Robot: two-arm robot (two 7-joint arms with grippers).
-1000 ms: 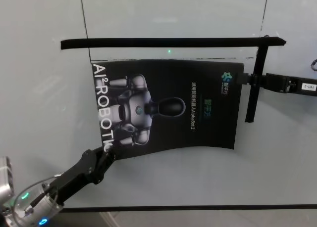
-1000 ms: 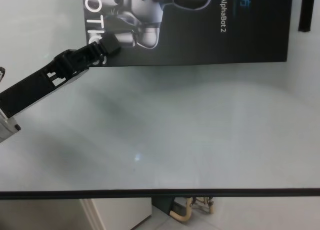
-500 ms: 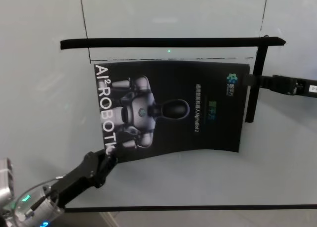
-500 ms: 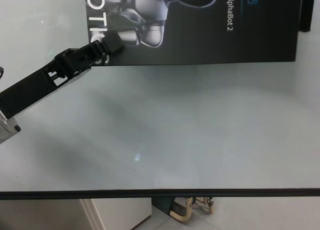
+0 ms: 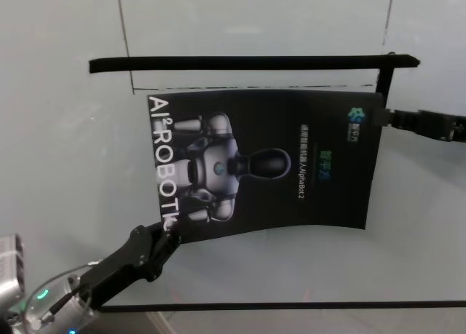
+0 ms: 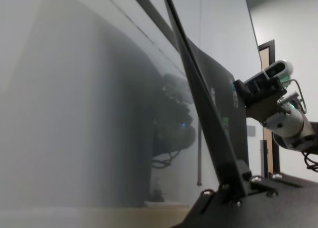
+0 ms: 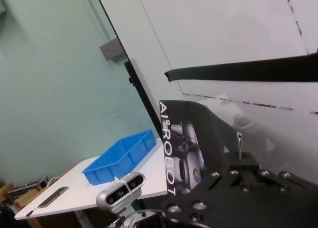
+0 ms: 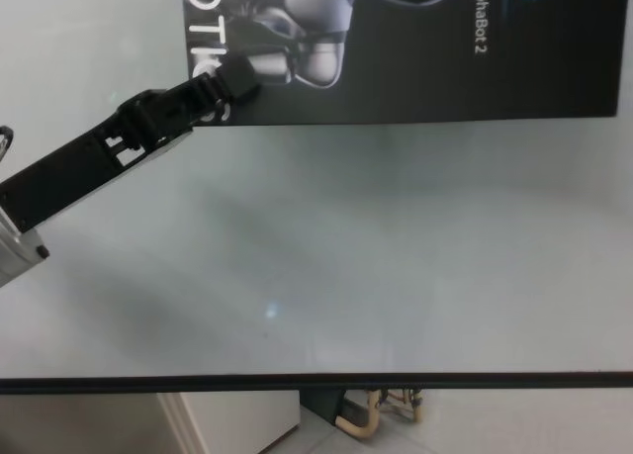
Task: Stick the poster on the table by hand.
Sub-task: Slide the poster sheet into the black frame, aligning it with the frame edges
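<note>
The poster (image 5: 262, 167) was held stretched above the desk (image 5: 65, 167) between the two grippers, toward the desk's far edge, its printed face up. Its "AI² ROBOTIC" lettering ran along the side nearer the desk's left edge, and the sheet sagged a little, its near edge curving (the left wrist view showed it lifted off the surface rather than flat). The left gripper (image 5: 166, 241) reached in from the near left corner of the desk, and its fingers (image 8: 237, 78) were pinched shut on the poster's near left corner, just by the last letters of the lettering. The right gripper (image 5: 381, 117) came in from the desk's right edge, and its fingers were closed on the poster's far right corner, beside the small blue-green logo. A long black tape strip (image 5: 247, 62) lay on the desk just beyond the poster's far edge, parallel to it. A second black strip (image 5: 384, 78) ran down from its right end and passed behind the poster's right edge.
</note>
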